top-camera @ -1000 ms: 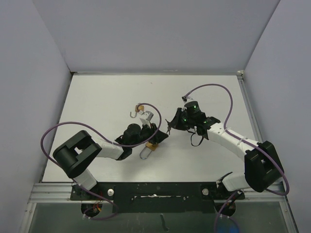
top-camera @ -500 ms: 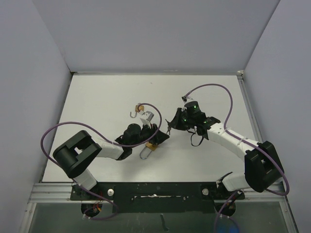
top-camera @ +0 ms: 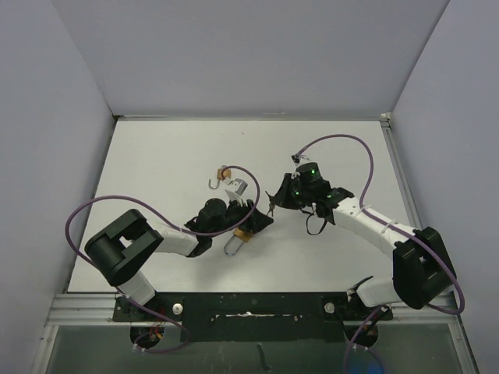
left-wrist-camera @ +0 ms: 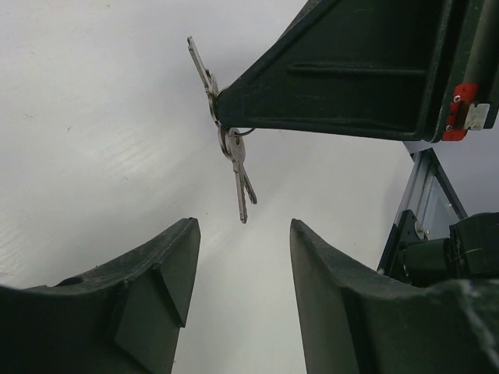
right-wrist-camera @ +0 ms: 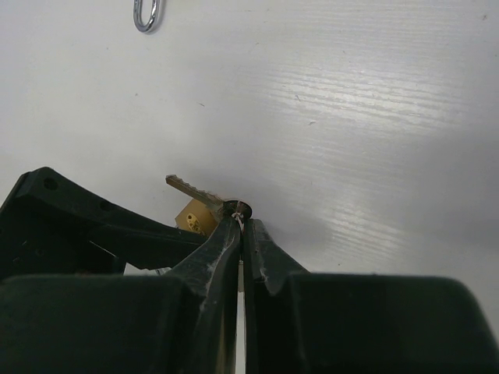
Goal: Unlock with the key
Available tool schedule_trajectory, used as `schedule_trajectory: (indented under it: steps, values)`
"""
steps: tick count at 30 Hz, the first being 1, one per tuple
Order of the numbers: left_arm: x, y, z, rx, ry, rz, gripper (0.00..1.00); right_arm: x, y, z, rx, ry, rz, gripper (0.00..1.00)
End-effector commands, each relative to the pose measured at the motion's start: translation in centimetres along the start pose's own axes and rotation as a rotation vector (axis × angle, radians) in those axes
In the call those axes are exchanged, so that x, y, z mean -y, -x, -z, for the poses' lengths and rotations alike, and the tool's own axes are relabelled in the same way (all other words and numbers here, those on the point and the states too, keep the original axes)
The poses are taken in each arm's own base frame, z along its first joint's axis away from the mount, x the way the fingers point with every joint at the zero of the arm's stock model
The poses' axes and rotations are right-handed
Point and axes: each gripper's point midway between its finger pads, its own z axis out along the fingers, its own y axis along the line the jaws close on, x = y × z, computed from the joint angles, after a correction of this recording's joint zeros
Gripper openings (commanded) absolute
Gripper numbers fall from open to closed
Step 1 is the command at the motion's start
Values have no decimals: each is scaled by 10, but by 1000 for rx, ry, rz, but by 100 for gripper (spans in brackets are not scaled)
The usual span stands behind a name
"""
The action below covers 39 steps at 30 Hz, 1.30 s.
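So, going left to right across the white table: you've got 2 arms in play. Your left gripper sits low near the middle of the table. In its wrist cam the 2 fingers stand about halfway apart with nothing between them, just bare table. Right at its tip there's 1 brass padlock, lying flat, and it looks to be touching the gripper, though from above you can't really tell. A bit further back there's 1 open brass padlock lying loose, well apart from both grippers.

Then the keys. I count 3 on 1 key ring: 1 key pokes out up-left, and 2 spare keys dangle below it, off the table.

Your right gripper is pinched tight on that 1 key, with the blade sticking out past the fingertips toward the padlock but not in it. It's near, with a gap you can see from the right wrist.
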Motion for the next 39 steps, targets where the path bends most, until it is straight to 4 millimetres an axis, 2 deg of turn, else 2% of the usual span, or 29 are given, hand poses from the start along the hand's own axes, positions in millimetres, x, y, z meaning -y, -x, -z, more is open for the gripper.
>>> schedule_trajectory:
  steps: [1, 8, 13, 24, 39]
  values:
    - [32, 32, -1, 73, -87, -28, 50, -9, 17, 12, 69, 29, 13, 0]
    - [36, 43, 9, 122, -77, -25, 53, -10, 19, 17, 92, 40, -16, 0]
    - [40, 50, 7, 135, -86, -21, 53, -11, 19, 18, 102, 49, -22, 0]
    - [39, 41, -4, 86, -94, -8, 52, -14, 24, 22, 118, 59, -8, 0]
    - [37, 33, -11, 49, -101, -4, 42, -18, 28, 21, 126, 72, -3, 0]
